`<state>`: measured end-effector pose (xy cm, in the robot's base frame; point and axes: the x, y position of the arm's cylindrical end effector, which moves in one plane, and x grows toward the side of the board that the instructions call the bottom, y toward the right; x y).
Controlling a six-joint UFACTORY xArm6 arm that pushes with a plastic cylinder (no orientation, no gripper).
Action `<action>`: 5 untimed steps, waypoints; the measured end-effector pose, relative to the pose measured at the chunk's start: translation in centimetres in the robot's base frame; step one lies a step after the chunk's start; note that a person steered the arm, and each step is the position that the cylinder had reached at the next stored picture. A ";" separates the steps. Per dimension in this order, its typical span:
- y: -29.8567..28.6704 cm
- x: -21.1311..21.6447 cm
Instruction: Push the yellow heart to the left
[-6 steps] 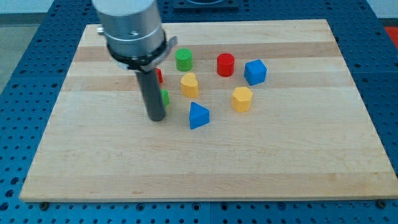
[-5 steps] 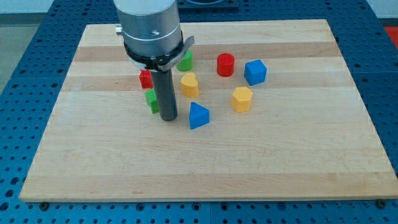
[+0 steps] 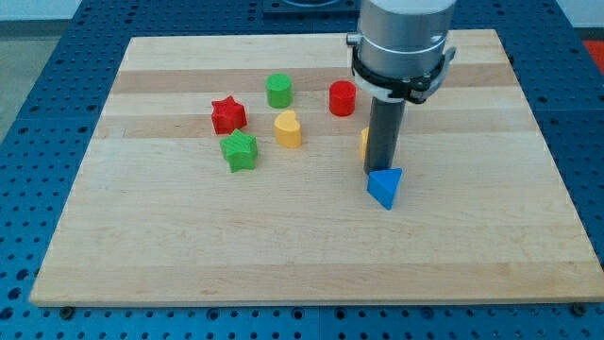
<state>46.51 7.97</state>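
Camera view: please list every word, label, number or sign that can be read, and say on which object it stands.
None: no readable text, number or sign shows on the wooden board, the blocks, or the arm's grey housing.

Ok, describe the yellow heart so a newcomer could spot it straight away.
Start at the wooden board and find the cluster in its upper middle. The yellow heart sits below the green cylinder and right of the green star. It is the only fully visible yellow block, well left of my tip.
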 end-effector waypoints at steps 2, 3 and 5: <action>0.0 2.6; 0.0 2.7; -0.4 5.3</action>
